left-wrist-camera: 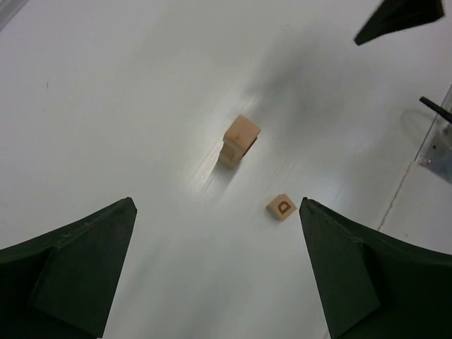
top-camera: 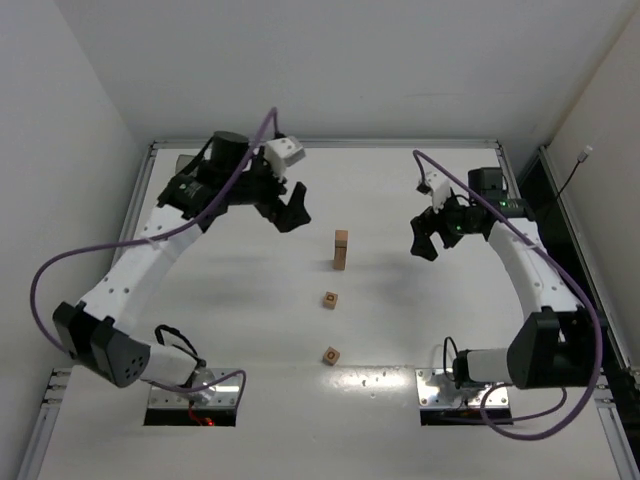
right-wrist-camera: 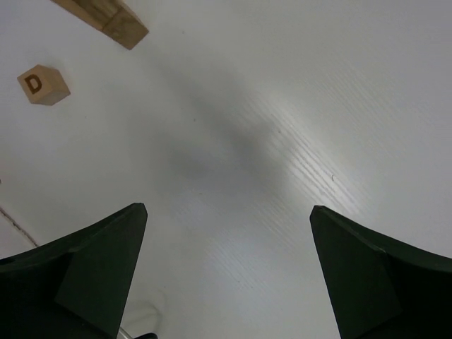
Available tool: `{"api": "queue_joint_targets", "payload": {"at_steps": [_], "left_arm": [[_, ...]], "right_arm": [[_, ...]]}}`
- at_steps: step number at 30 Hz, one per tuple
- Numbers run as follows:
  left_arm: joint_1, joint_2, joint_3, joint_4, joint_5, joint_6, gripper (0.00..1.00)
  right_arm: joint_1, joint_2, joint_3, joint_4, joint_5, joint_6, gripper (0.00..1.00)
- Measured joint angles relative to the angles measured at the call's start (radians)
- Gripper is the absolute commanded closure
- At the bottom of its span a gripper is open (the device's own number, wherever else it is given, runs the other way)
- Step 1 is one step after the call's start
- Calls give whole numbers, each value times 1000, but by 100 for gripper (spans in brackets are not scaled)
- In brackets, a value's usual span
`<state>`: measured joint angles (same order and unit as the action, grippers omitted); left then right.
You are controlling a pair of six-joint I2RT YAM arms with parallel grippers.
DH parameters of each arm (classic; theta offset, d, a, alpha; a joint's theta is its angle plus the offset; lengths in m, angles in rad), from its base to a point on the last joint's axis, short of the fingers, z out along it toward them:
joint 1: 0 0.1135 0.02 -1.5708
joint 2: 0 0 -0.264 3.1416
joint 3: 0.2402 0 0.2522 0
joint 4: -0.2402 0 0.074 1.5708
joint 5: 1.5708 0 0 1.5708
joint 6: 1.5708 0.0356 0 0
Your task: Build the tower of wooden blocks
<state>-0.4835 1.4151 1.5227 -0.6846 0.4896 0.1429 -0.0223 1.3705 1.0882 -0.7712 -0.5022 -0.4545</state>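
The tower (top-camera: 341,250) is a narrow column of tan wood blocks at the table's middle. It also shows in the left wrist view (left-wrist-camera: 239,139) and partly in the right wrist view (right-wrist-camera: 106,18). A loose block (top-camera: 330,299) with a D mark lies just in front of it, also seen in the left wrist view (left-wrist-camera: 281,207) and the right wrist view (right-wrist-camera: 43,84). Another loose block (top-camera: 331,355) lies nearer the arms. My left gripper (top-camera: 290,210) is open and empty, above the table left of the tower. My right gripper (top-camera: 425,240) is open and empty, to the tower's right.
The white table (top-camera: 400,320) has a raised rim at the back and sides. Purple cables loop from both arms. The arm bases (top-camera: 190,385) stand at the near edge.
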Motion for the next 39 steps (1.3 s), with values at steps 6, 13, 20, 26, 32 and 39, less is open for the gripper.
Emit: {"api": "queue_joint_targets", "payload": {"at_steps": [6, 13, 20, 26, 32, 39], "left_arm": [[218, -154, -222, 15, -10, -176, 5], [334, -187, -312, 21, -146, -305, 0], [341, -235, -352, 27, -225, -346, 0], [343, -241, -357, 40, -256, -347, 0], [343, -241, -367, 43, -274, -345, 0], [343, -240, -367, 51, -276, -343, 0]], "right_arm": [[187, -101, -11, -42, -29, -90, 22], [649, -102, -51, -27, 67, -89, 33], [893, 183, 41, 6, 255, 26, 34], [908, 361, 146, 35, 361, 138, 33], [910, 463, 217, 57, 440, 224, 33], [924, 520, 222, 59, 476, 266, 39]]}}
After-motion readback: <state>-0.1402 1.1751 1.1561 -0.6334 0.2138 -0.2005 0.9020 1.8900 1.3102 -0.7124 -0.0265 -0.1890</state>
